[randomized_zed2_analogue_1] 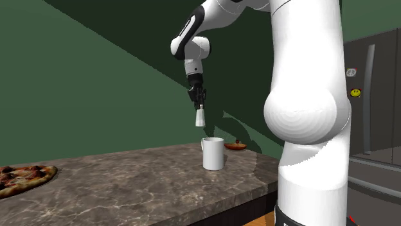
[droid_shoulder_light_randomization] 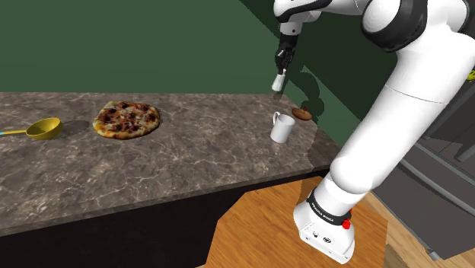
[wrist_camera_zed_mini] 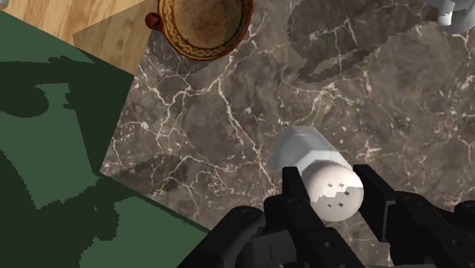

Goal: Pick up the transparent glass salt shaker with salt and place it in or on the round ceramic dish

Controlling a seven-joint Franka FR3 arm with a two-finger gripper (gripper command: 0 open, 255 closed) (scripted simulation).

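My black gripper (droid_shoulder_light_randomization: 281, 70) hangs high above the far right end of the counter, shut on the salt shaker (droid_shoulder_light_randomization: 279, 80), a small pale cylinder with a holed white cap. In the wrist view the fingers (wrist_camera_zed_mini: 298, 192) clasp the shaker (wrist_camera_zed_mini: 316, 171) by its cap end, with the marble counter far below. The round brown dish (droid_shoulder_light_randomization: 302, 114) sits near the counter's far right corner, beyond the white mug; in the wrist view the dish (wrist_camera_zed_mini: 205, 23) lies ahead of the gripper, off to one side. The second exterior view shows the gripper (randomized_zed2_analogue_1: 199, 103) holding the shaker (randomized_zed2_analogue_1: 200, 117) well above the dish (randomized_zed2_analogue_1: 236, 146).
A white mug (droid_shoulder_light_randomization: 282, 127) stands on the dark marble counter (droid_shoulder_light_randomization: 190, 164) just in front of the dish. A pizza (droid_shoulder_light_randomization: 126, 119) and a yellow scoop (droid_shoulder_light_randomization: 42, 129) lie further toward the shoulder view's left. A green wall backs the counter.
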